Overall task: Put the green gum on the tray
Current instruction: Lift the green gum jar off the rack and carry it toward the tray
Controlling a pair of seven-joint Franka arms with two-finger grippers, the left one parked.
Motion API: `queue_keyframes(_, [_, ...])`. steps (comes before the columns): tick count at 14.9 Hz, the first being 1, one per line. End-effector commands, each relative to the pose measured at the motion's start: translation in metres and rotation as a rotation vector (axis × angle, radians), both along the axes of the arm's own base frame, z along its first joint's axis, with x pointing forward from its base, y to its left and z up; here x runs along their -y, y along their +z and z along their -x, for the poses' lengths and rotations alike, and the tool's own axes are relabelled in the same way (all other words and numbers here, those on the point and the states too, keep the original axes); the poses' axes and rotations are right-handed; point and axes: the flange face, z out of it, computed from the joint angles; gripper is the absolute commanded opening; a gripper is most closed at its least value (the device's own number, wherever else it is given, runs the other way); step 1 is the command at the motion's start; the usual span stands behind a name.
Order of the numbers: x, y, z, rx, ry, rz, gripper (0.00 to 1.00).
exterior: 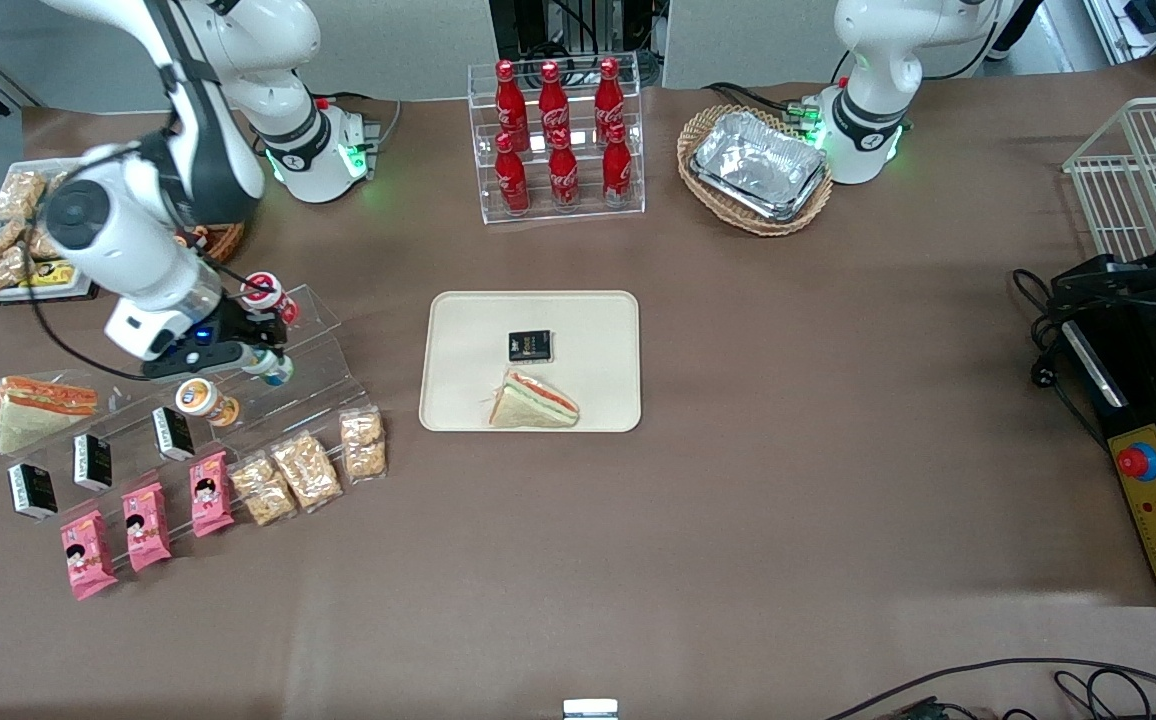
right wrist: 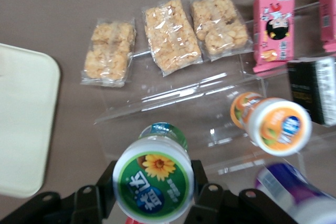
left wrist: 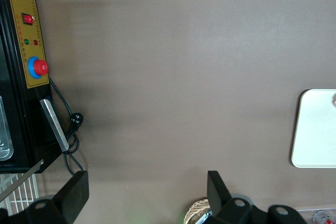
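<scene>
Between the hand's (right wrist: 153, 195) two fingers sits the green gum (right wrist: 154, 178), lid facing the wrist cam, fingers pressed on either side of the bottle just below the lid; hand looks pinched on it, over the clear acrylic stand (exterior: 278, 385). Front view: hand (exterior: 260, 358) at the stand's middle step, gum (exterior: 276, 369) w/ teal body poking out under it. Risks, as judged: grip is high on a smooth round bottle, so it could pivot or slip out on lift, esp. if accel is sharp. Orange-lidded bottle (right wrist: 273, 123) lies just beside the hand on the same step, blue-lidded one (right wrist: 294, 195) also close; a sideways pull-out could clip either and roll it off. Stand's lip may catch the bottle base if the lift is too shallow. Tray (exterior: 530, 360) lies well apart from the hand, toward counter centre, already carrying a sandwich (exterior: 533, 402) and a black packet (exterior: 529, 345); drop on those and gum tips or rolls. Bare tray strip nearest the hand looks the safer spot.
</scene>
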Motion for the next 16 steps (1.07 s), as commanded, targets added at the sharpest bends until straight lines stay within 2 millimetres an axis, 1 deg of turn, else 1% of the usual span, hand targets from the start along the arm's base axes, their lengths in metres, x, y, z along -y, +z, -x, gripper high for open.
queue_keyframes(1, [-0.017,0.093,-0.033,-0.069,-0.033,0.005,0.18])
queue_keyframes(2, [-0.02,0.118,-0.035,-0.078,-0.028,0.005,0.18])
queue_keyframes(3, [-0.03,0.141,-0.034,-0.083,-0.01,0.007,0.18])
queue_keyframes(4, [-0.039,0.159,-0.034,-0.085,0.008,0.01,0.18])
queue_keyframes(6, [-0.047,0.191,-0.032,-0.068,0.022,0.004,0.18])
queue_keyframes(8, [-0.063,0.22,-0.027,-0.054,0.027,-0.029,0.18])
queue_keyframes(9, [-0.072,0.225,-0.024,-0.051,-0.008,-0.041,0.18])
queue_keyframes(10, [-0.083,0.226,-0.022,-0.055,-0.065,-0.049,0.18])
queue_keyframes(11, [-0.101,0.227,-0.016,-0.056,-0.103,-0.051,0.19])
queue_keyframes(13, [-0.143,0.228,-0.002,-0.054,-0.192,-0.046,0.19])
queue_keyframes(15, [-0.184,0.218,0.009,-0.062,-0.312,-0.056,0.18])
queue_keyframes(16, [-0.195,0.203,0.014,-0.063,-0.339,-0.041,0.18])
